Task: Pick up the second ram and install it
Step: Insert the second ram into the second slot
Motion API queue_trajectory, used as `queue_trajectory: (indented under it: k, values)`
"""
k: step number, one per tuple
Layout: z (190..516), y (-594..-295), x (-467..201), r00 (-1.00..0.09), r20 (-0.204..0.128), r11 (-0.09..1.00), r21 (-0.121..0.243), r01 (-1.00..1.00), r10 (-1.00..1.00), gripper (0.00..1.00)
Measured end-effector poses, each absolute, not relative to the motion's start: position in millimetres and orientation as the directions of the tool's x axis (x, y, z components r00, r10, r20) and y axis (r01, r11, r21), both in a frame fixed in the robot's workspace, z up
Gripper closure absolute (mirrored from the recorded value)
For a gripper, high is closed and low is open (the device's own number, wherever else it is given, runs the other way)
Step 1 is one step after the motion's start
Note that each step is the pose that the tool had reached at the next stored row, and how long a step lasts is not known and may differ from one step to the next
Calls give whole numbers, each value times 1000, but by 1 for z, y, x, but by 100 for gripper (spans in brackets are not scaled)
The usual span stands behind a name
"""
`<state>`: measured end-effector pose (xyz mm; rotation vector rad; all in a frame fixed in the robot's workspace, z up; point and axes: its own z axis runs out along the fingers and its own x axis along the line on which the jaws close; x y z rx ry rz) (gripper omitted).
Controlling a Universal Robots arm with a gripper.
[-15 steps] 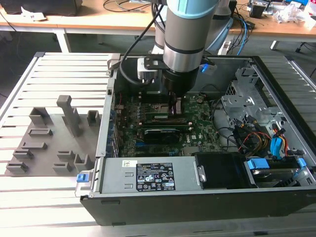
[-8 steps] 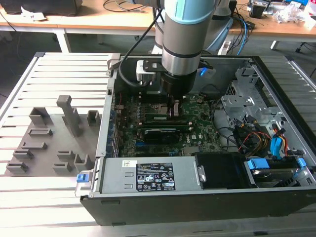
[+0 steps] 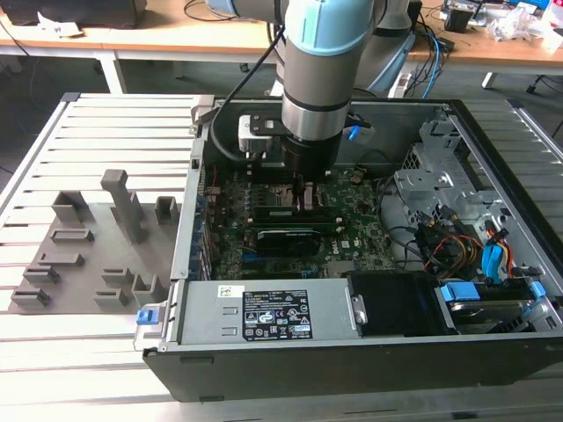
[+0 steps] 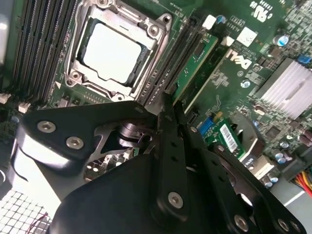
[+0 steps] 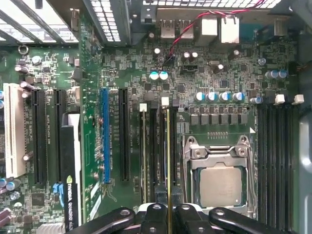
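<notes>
In the first wrist view the second ram [image 5: 168, 156] shows edge-on as a thin gold line. It stands in a slot beside the CPU socket [image 5: 219, 183]. My gripper [image 5: 168, 213] is shut on its near end, one black finger on each side. Two slots away, another thin stick [image 5: 144, 156] stands edge-on. In the second wrist view my gripper [image 4: 173, 105] has its fingertips closed on the end of a green stick [image 4: 195, 66]. In the exterior view my gripper [image 3: 303, 189] reaches down onto the motherboard [image 3: 352, 233] inside the open case.
The case wall [image 3: 189, 220] and drive cage [image 3: 440, 167] hem in the arm. A black graphics card [image 3: 286, 239] lies just in front of the gripper. Grey fixture blocks [image 3: 123, 207] stand on the slatted table at the exterior view's left. Cables [image 3: 457, 246] bunch at its right.
</notes>
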<state>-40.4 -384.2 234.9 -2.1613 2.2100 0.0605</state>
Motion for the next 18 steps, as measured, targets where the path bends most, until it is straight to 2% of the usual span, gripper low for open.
queue_trajectory:
  k: [18]
  values:
    - [223, -384, -39, -14, -62, 14, -8, -1000, -998, 86]
